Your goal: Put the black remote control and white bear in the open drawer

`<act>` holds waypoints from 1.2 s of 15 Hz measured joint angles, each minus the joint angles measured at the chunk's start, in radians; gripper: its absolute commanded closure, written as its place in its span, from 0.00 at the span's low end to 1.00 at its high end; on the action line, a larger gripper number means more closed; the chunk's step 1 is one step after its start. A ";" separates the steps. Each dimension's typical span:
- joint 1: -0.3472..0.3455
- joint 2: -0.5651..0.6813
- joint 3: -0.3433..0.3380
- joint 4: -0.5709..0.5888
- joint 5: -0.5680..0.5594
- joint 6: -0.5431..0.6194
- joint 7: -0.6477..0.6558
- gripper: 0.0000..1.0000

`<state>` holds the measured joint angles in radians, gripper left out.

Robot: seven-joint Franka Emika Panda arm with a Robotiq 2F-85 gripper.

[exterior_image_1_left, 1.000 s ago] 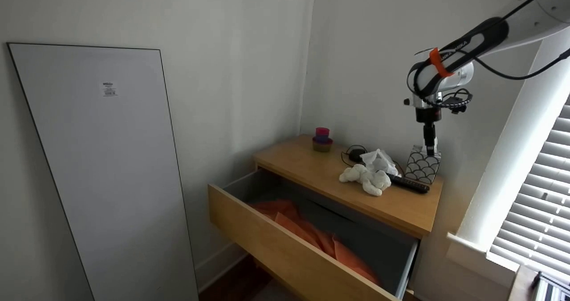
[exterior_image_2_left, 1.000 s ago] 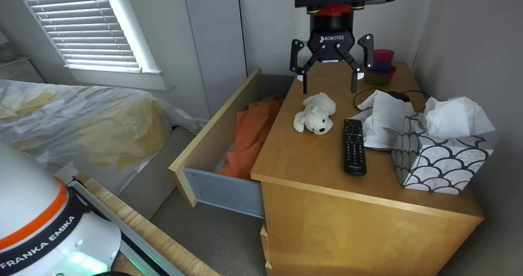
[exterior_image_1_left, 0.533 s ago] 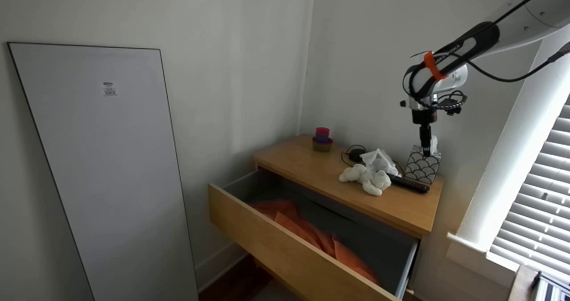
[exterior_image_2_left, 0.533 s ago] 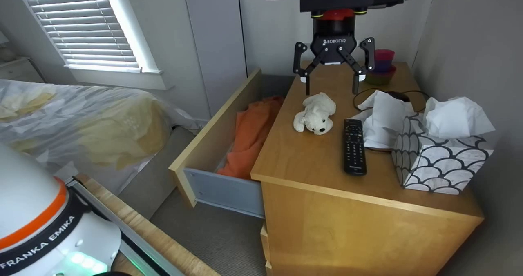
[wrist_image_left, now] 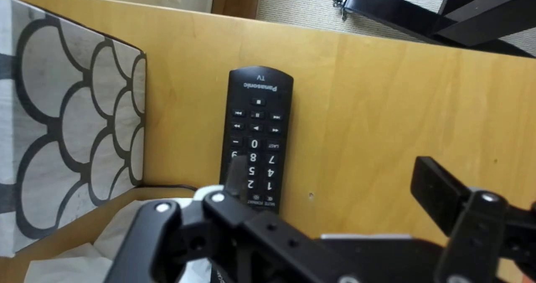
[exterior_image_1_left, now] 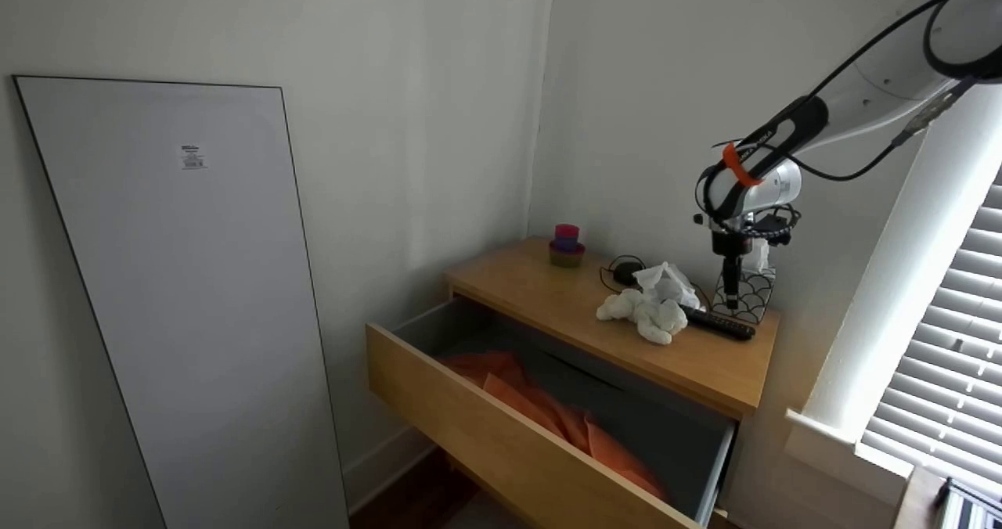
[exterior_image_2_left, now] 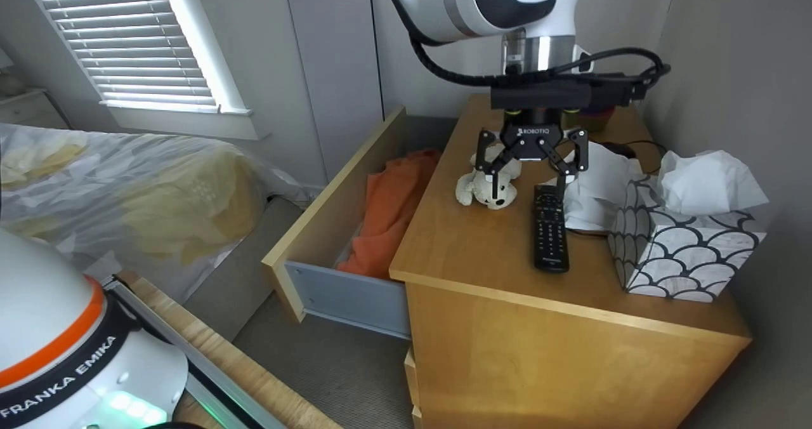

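Gripper (exterior_image_2_left: 528,189), in an exterior view, points straight down over the dresser top (exterior_image_2_left: 469,251); its two fingers stand well apart, and the tool is in the released condition. Black remote control (exterior_image_2_left: 550,235) lies flat on the dresser top, its far end overlapped by one fingertip. White bear (exterior_image_2_left: 482,191) lies near the remote, on the side toward the open drawer (exterior_image_2_left: 342,213), and is partly covered by the opposite finger. Orange cloth (exterior_image_2_left: 393,207) lies inside the drawer. Crumpled tissue (exterior_image_2_left: 599,188) is located just beside the remote, and the patterned tissue box (exterior_image_2_left: 691,251) stands next to the tissue.

In an exterior view, the robot arm (exterior_image_1_left: 869,106) enters from the upper right, and the gripper appears edge-on in front of the tissue box; finger spacing cannot be read from this side. Stacked cups (exterior_image_1_left: 567,245) stand at the end of the dresser top away from the tissue box.

In the wrist view, the remote carries the marking "Panasonic", reading upside down. One finger covers part of its number keys; the opposite finger is positioned over wood, clear of the remote. Contact between fingertip and remote cannot be determined.
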<state>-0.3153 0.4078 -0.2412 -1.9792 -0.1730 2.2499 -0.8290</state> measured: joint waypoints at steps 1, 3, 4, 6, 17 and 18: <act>-0.019 0.029 0.007 0.016 0.014 0.017 -0.020 0.00; -0.052 0.078 0.024 0.053 0.034 0.027 -0.059 0.00; -0.067 0.099 0.032 0.071 0.042 0.027 -0.078 0.00; -0.089 0.135 0.043 0.104 0.049 0.027 -0.103 0.00; -0.142 0.252 0.091 0.205 0.114 0.030 -0.131 0.26; -0.146 0.257 0.096 0.211 0.122 0.030 -0.132 0.34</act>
<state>-0.4611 0.6648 -0.1447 -1.7684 -0.0508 2.2802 -0.9613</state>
